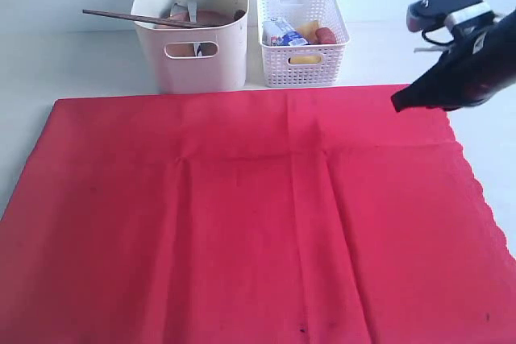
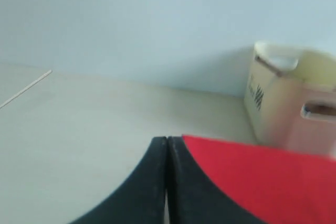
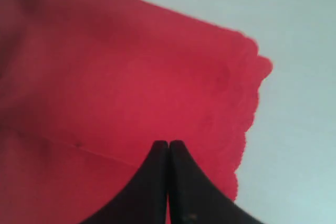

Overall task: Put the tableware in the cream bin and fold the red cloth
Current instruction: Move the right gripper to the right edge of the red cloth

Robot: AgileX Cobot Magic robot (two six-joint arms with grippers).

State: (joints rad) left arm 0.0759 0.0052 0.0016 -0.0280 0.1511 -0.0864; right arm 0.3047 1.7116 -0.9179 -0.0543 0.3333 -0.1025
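The red cloth (image 1: 242, 223) lies spread flat over most of the table, its scalloped edge on the right. Behind it stands the cream bin (image 1: 189, 66) holding tableware: dark chopsticks (image 1: 137, 16) stick out over its left rim and a brown plate (image 1: 208, 18) shows inside. My right gripper (image 1: 397, 103) is shut just over the cloth's far right corner (image 3: 241, 61), with nothing visible between its fingers. In the left wrist view my left gripper (image 2: 167, 139) is shut and empty, beside a corner of the red cloth (image 2: 247, 177), with the cream bin (image 2: 286, 108) beyond it. The exterior view does not show it.
A white lattice basket (image 1: 302, 62) with a milk carton (image 1: 282, 34) and other food stands right of the cream bin. Bare white table runs along the back, the left and the right of the cloth.
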